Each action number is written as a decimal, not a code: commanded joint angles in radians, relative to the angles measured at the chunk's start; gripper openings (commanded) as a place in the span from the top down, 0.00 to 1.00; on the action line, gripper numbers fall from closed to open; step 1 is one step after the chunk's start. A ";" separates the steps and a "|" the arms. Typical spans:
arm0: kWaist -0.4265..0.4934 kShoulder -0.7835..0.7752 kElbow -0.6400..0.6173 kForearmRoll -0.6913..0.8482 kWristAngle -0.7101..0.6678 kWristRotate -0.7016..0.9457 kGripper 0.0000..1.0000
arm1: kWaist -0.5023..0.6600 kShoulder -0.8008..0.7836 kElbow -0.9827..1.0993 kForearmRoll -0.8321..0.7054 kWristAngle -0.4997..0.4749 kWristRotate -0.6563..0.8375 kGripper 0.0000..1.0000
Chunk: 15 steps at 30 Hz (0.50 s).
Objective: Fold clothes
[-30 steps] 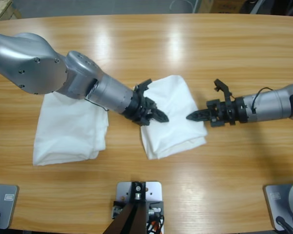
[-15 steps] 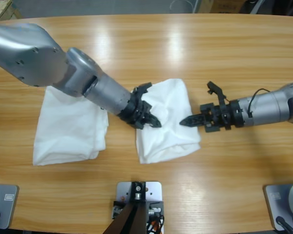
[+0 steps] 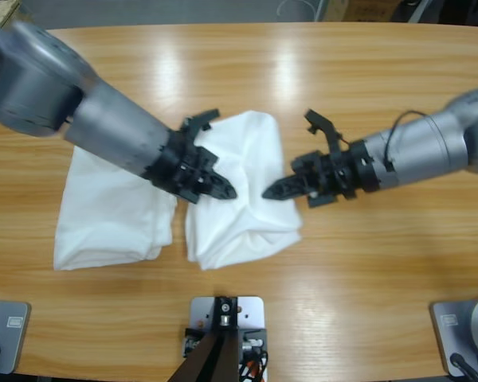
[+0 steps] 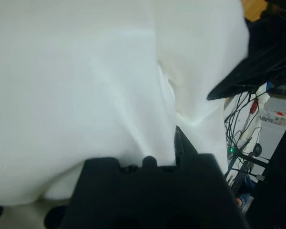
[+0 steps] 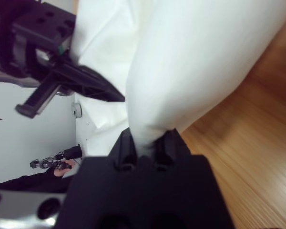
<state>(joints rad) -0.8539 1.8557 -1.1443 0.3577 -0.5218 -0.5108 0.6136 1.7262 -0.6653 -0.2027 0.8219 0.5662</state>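
You have two white T-shirts on the desk (image 3: pixel 366 87). One folded T-shirt (image 3: pixel 111 211) lies flat at the left, and its job looks done: it sits as a tidy rectangle with part of the left arm reaching over its far edge. The second T-shirt (image 3: pixel 243 191) is the one in hand, already folded and held up off the desk near its middle, just beside the first one at their near corners. Your left gripper (image 3: pixel 215 185) has its fingers pinching the cloth at the shirt's left side; in the left wrist view the white fabric (image 4: pixel 86 95) fills the frame and runs straight down into the closed fingers. Your right gripper (image 3: pixel 277 191) pinches the shirt's right side, and the right wrist view shows a fold of the T-shirt (image 5: pixel 190 71) drawn down between its fingers, with the left gripper (image 5: pixel 93 88) close beyond it. Between the two grips the cloth is puckered and lifted into ridges, though it is already folded. My reading is that you are nearly done: both shirts folded, this one being carried towards the first. What is left is to lay it down square, smooth the wrinkles and let go.
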 commanded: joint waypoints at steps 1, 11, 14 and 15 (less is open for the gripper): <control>0.048 -0.155 0.001 0.147 0.030 0.047 1.00 | 0.086 0.020 -0.205 0.163 -0.020 0.019 1.00; 0.155 -0.363 0.078 0.387 0.083 0.157 1.00 | 0.241 0.156 -0.452 0.248 -0.058 0.060 1.00; 0.194 -0.418 0.122 0.423 0.100 0.192 1.00 | 0.282 0.215 -0.549 0.281 -0.058 0.066 1.00; 0.210 -0.431 0.134 0.434 0.105 0.205 1.00 | 0.294 0.236 -0.578 0.287 -0.060 0.070 1.00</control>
<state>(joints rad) -0.7120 1.5290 -1.1019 0.7178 -0.4535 -0.3725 0.8382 1.8276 -1.1031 0.0298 0.7746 0.6145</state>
